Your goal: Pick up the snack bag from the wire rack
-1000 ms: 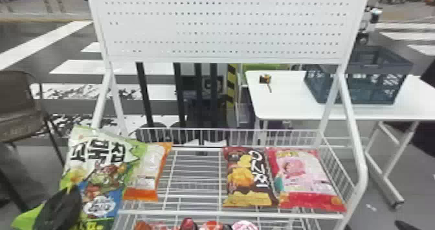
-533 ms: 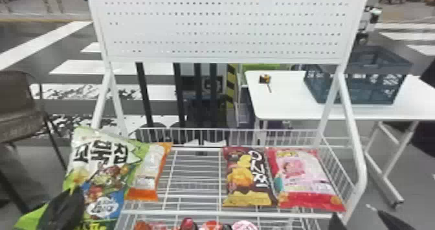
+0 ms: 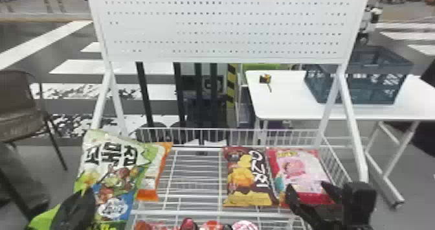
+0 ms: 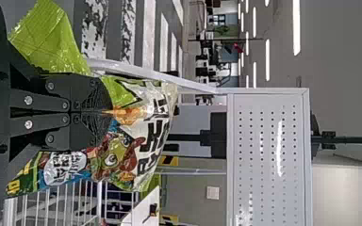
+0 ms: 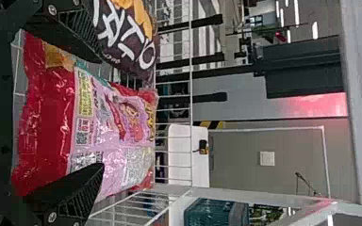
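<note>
From the head view, my right gripper (image 3: 307,188) hangs over the wire rack (image 3: 207,213), the pink snack bag (image 3: 299,167) beneath it.
Left wrist view: my left gripper (image 4: 107,112) is clamped on the green snack bag (image 4: 115,157), pinching its middle, presumably for secure carrying.
Right wrist view: fingers apart, probably to squeeze the pink snack bag between them.

probably a lab hall | crosswalk-striped floor (image 3: 113,66) | wire rack (image 3: 226,27) | ceiling lights (image 4: 296,28)

left claw (image 3: 79,204): closed, lower left | right claw (image 3: 307,189): fingers spread, lower right
</note>
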### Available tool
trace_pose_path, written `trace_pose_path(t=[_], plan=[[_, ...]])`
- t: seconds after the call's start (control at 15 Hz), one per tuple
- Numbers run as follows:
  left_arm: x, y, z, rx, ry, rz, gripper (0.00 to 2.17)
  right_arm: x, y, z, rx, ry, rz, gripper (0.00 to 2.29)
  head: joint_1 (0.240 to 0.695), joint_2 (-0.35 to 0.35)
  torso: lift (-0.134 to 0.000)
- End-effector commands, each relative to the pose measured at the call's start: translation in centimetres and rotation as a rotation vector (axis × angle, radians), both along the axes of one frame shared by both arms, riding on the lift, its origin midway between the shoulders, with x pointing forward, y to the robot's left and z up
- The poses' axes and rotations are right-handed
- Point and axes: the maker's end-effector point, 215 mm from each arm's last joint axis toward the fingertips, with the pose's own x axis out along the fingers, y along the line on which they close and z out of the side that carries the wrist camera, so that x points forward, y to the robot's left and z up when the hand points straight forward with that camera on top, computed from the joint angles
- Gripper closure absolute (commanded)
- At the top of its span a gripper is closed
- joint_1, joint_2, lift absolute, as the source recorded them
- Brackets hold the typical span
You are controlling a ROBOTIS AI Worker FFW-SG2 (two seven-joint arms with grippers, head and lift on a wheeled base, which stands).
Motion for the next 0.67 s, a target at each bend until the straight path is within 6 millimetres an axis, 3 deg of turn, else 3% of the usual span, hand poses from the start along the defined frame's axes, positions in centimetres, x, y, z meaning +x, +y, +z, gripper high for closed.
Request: trace_pose_path(t=[0.0,0.2,0.27,0.33,0.4,0.6], plan=[[0.2,0.0,-0.1,0.0,0.0,0.001,1.69,3.1,-0.8,-1.3,-0.01,0.03,-0.014,0.12,0.499,0.0,0.0],[0.3,-0.1,-0.3,0.0,0.001,-0.003,1.69,4.9,-1.9,-2.7,-0.027,0.069,-0.031,0.2,0.499,0.0,0.0],[0.3,-0.1,-0.2,0.0,0.0,-0.001,1.69,4.7,-1.9,-3.3,-0.025,0.092,-0.031,0.72,0.499,0.0,0.0],[0.4,0.0,-0.2,0.0,-0.002,-0.001,1.69,4.5,-2.0,-3.2,-0.025,0.091,-0.033,1.61,0.499,0.0,0.0],[0.5,0.0,-0.2,0.0,-0.003,-0.001,1.69,4.3,-2.2,-3.3,-0.022,0.096,-0.047,2.17,0.499,0.0,0.0],[0.6,-0.2,-0.3,-0.001,-0.001,-0.006,1.69,3.8,-2.4,-2.7,-0.025,0.098,-0.051,2.23,0.499,0.0,0.0]])
